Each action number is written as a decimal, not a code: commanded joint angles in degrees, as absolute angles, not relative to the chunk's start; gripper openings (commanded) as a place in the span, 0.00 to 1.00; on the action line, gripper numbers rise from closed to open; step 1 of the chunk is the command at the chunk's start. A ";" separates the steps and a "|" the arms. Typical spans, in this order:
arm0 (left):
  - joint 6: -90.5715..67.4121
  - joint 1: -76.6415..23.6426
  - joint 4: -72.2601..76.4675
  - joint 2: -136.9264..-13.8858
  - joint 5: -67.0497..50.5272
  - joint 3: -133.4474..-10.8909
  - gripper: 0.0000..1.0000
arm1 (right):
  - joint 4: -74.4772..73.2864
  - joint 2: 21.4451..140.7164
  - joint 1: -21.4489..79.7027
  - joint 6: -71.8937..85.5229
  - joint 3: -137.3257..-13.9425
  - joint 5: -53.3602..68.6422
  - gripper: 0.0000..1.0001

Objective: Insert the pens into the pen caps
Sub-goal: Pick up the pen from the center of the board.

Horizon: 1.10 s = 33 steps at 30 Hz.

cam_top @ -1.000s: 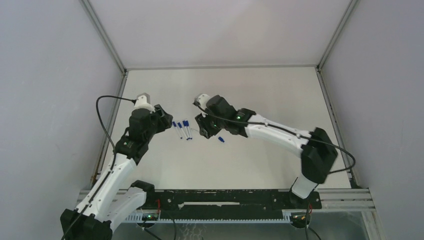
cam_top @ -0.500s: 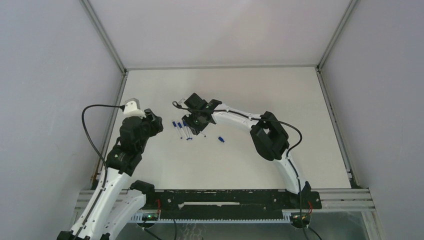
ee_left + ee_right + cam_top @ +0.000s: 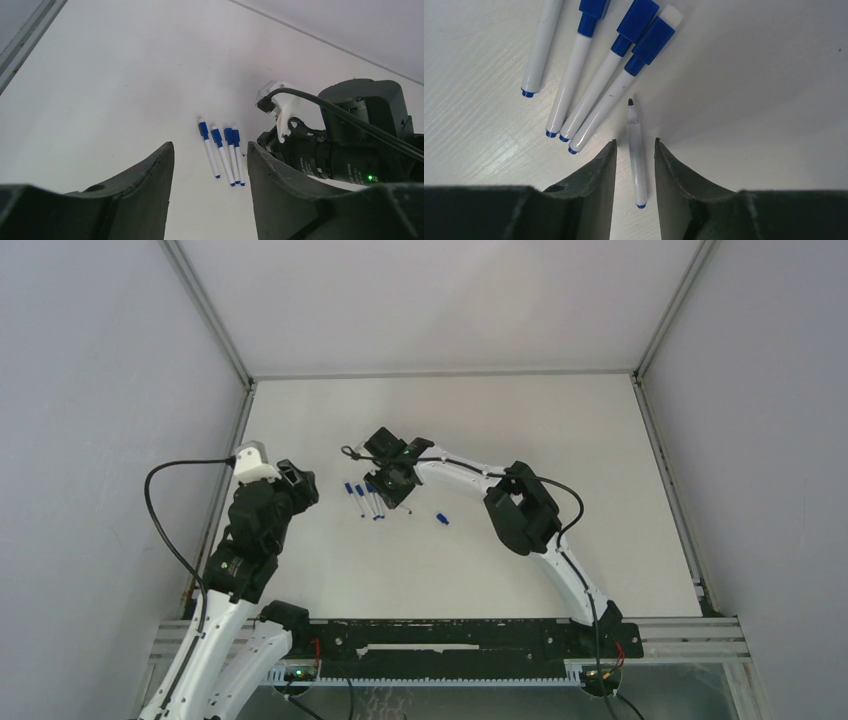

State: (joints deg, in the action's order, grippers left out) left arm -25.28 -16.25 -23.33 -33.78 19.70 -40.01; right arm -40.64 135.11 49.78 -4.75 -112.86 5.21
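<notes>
While I watch the right wrist feed: right tool (image 3: 635, 145) is low over the counter (image 3: 100, 75), fingers spread either side of one uncapped pen (image 3: 636, 160) lying flat, dark tip pointing away. Released, no squeeze that I can see. Just beyond it, four capped pens (image 3: 223, 156) lie in a loose row, the two rightmost touching. One loose cap (image 3: 441, 518) lies apart, right of the row. Left tool (image 3: 210, 146) is released, gripping nothing, left of the row. Count: five pens, four capped; one cap loose.

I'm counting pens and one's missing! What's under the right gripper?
An uncapped pen lies on the table, straddled by the open right gripper. From above, the gripper mostly covers it.
</notes>
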 commanded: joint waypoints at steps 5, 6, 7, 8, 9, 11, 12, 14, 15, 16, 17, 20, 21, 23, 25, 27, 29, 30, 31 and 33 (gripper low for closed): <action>-25.51 -16.00 -22.04 -32.45 21.97 -39.73 0.59 | -41.20 136.85 49.17 -5.86 -115.91 4.17 0.36; -25.49 -16.01 -22.06 -32.37 21.97 -39.65 0.59 | -41.36 137.11 49.14 -5.89 -116.11 4.06 0.35; -25.54 -16.00 -22.06 -32.32 21.96 -39.64 0.59 | -41.50 137.37 49.14 -6.01 -116.37 3.97 0.35; -25.55 -16.04 -22.06 -32.23 21.97 -39.57 0.59 | -41.73 137.70 49.21 -6.12 -116.62 3.96 0.34; -25.51 -16.00 -22.06 -32.14 21.97 -39.55 0.59 | -42.08 138.01 49.21 -6.25 -116.89 3.89 0.33; -25.51 -16.00 -22.06 -32.16 21.98 -39.63 0.59 | -42.42 138.40 49.29 -6.41 -117.22 3.93 0.31; -25.46 -16.01 -22.01 -32.26 21.97 -39.64 0.59 | -42.45 138.40 49.24 -6.44 -117.20 4.00 0.29; -25.41 -16.00 -22.02 -32.47 21.75 -39.72 0.60 | -42.51 138.43 49.21 -6.31 -117.16 4.31 0.24; -25.23 -16.00 -21.98 -32.60 21.41 -39.73 0.60 | -42.53 138.31 49.19 -6.18 -117.16 4.66 0.21; -25.09 -16.00 -21.79 -32.87 20.80 -39.73 0.60 | -42.49 138.08 49.11 -5.86 -117.02 5.39 0.17; -24.75 -16.01 -21.65 -33.32 19.87 -39.91 0.61 | -42.35 137.81 48.89 -5.19 -116.84 6.07 0.14; -23.54 -16.04 -20.57 -34.75 15.01 -40.20 0.61 | -40.92 135.41 47.72 -2.99 -113.80 9.27 0.05; -23.41 -16.00 -20.24 -35.09 13.43 -40.17 0.61 | -39.70 133.88 47.28 -1.90 -111.97 9.92 0.04; -23.38 -16.00 -19.45 -35.32 10.19 -39.80 0.61 | -36.95 130.12 46.26 -0.56 -107.52 10.73 0.03; -23.37 -16.00 -18.11 -35.12 6.46 -39.08 0.61 | -33.63 125.56 45.26 1.19 -102.47 11.55 0.01; -23.73 -16.00 -16.16 -34.85 1.89 -38.37 0.62 | -29.38 120.38 43.90 3.93 -96.76 13.59 0.00; -24.48 -16.00 -13.57 -34.95 -3.50 -37.72 0.62 | -23.29 114.78 42.49 7.46 -90.28 16.44 0.00; -24.89 -16.01 -12.11 -35.17 -6.18 -37.33 0.63 | -20.40 112.10 41.60 9.49 -87.10 18.14 0.00; -25.55 -16.00 -10.19 -35.40 -9.71 -36.94 0.63 | -17.23 108.51 40.78 11.60 -83.84 19.77 0.00; -26.84 -16.02 -5.96 -35.98 -15.15 -36.01 0.63 | -11.54 103.79 39.08 15.88 -78.19 23.20 0.00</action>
